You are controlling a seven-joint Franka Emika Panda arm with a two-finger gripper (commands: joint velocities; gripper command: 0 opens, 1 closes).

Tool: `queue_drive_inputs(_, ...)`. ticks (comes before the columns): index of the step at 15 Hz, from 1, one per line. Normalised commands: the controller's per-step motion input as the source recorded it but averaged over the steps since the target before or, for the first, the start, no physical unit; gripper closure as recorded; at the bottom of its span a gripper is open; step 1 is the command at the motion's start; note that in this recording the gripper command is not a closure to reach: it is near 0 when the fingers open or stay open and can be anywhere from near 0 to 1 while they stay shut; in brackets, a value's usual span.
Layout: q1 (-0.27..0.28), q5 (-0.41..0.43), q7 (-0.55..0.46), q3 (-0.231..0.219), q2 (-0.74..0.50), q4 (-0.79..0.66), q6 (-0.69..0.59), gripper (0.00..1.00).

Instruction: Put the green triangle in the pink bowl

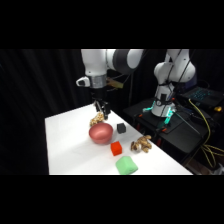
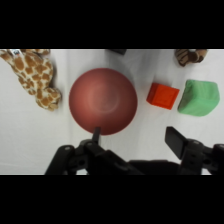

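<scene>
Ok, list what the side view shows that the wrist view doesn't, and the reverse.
Only the side view shows the arm's base and the whole black cube. Only the wrist view shows the giraffe toy's spotted pattern and the open gripper spread wide. Both show the pink bowl, red cube, green triangle and white table.
</scene>
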Motion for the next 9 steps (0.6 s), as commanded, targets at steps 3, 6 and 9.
queue_drive_inputs(3, 0.105, -0.09, 0.2, 0.089, 0.2, 0.07, 0.2, 0.0)
queue_drive_inputs(6, 0.164, -0.102, 0.23, 0.114, 0.19, 0.05, 0.18, 0.0)
queue_drive_inputs(9, 0.197, -0.112, 0.22, 0.117, 0.16, 0.06, 0.11, 0.0)
